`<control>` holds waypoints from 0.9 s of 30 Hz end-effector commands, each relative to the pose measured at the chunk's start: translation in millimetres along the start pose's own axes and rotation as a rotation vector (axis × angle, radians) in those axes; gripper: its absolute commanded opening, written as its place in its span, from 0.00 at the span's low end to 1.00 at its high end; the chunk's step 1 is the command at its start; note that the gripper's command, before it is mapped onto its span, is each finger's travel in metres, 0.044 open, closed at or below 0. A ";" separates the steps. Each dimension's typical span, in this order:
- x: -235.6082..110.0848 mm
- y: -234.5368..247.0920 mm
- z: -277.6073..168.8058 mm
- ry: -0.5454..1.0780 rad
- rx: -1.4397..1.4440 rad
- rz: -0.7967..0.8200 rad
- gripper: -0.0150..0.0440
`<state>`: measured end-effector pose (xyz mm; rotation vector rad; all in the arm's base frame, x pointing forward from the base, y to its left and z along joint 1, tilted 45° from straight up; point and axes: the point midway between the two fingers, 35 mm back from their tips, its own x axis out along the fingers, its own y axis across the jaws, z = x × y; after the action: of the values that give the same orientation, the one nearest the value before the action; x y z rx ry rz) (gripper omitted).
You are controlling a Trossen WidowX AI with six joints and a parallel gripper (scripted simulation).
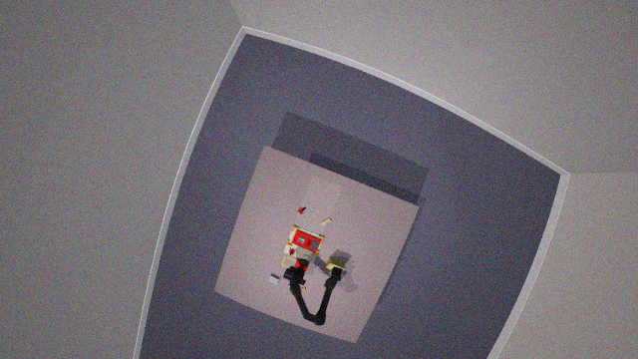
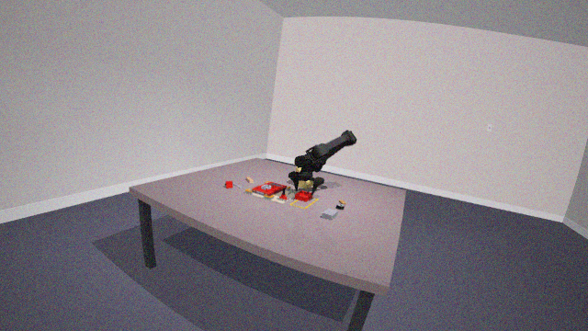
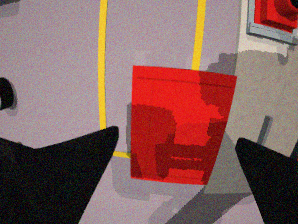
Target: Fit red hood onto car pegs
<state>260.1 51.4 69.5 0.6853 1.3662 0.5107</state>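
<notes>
The red hood (image 3: 162, 92) (image 2: 303, 196) lies flat on the table, partly inside a yellow outlined rectangle (image 3: 103, 43) (image 2: 305, 206). My gripper (image 3: 178, 139) (image 2: 300, 186) is open and hangs just above the hood, one dark finger on each side and neither touching it. The car chassis in its jig (image 1: 305, 241) (image 2: 268, 188) stands next to the hood; part of a red switch beside it shows at the top right of the wrist view (image 3: 273, 4). Its pegs are too small to make out.
A small red block (image 2: 229, 184) (image 1: 301, 209) and a tan block (image 2: 249, 179) (image 1: 326, 220) lie beyond the chassis. A grey block (image 2: 329, 213) (image 1: 274, 279) and a small black wheel (image 2: 341, 204) (image 3: 5, 92) lie nearer the table's front. The arm's tan base (image 1: 339, 260) stands beside the jig.
</notes>
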 end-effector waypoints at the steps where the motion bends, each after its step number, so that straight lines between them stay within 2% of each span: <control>1: 2.1 0.7 -0.3 0.000 0.003 0.006 1.00; 27: 14.7 0.7 -0.2 0.000 0.003 0.006 1.00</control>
<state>261.8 60.1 60.5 0.6861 1.3662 0.5107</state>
